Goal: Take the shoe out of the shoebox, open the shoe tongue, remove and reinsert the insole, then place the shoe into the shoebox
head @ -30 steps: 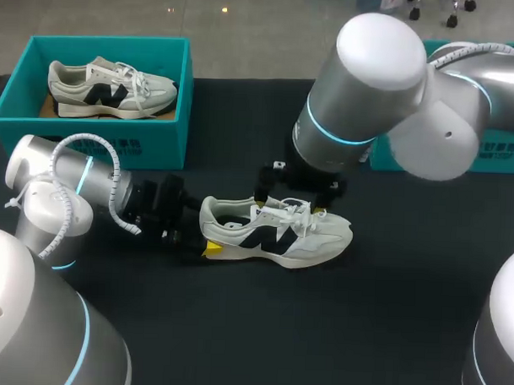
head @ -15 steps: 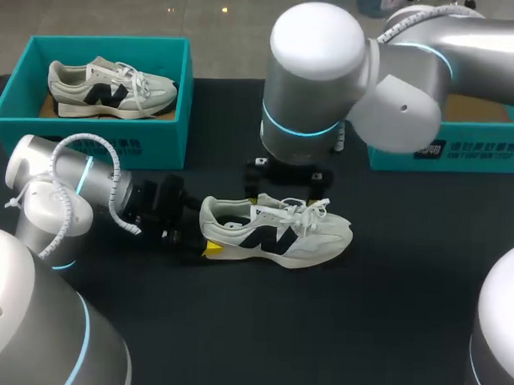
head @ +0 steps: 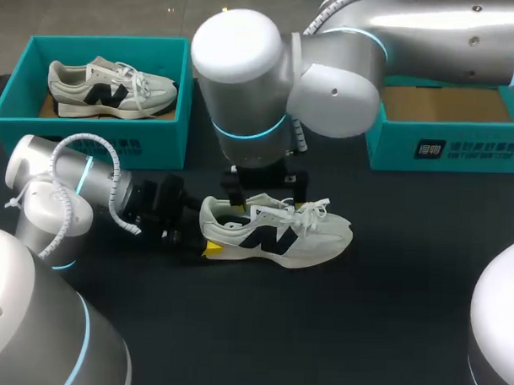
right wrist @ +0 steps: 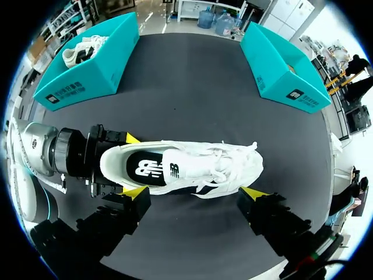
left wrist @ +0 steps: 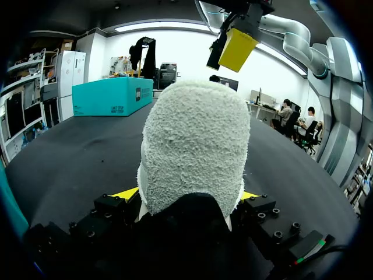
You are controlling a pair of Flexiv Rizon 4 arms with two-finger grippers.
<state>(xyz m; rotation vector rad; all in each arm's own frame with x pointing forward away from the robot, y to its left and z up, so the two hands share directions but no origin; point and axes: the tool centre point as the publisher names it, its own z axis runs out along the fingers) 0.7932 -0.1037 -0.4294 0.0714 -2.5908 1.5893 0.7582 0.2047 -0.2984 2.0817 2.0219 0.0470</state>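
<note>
A white shoe [head: 281,236] with dark side marks lies on its sole on the black table, toe pointing right. Its dark insole [right wrist: 150,169] shows through the opening. My left gripper [head: 207,234] comes in low from the left and is shut on the shoe's heel [left wrist: 195,146], with a yellow tip pressed on either side. My right gripper [head: 264,188] hangs open above the shoe, over the opening and laces. In its own view, its fingers [right wrist: 194,192] spread wide on the near side of the shoe and touch nothing.
A teal shoebox [head: 98,145] at the back left holds a second white shoe [head: 109,88]. Another teal shoebox [head: 444,153] at the back right shows a bare cardboard floor. The big right arm [head: 244,74] overhangs the table's middle.
My right arm has swung left, carrying its open gripper from over the shoe's front toward the opening near the heel. The shoe and left gripper have stayed put.
</note>
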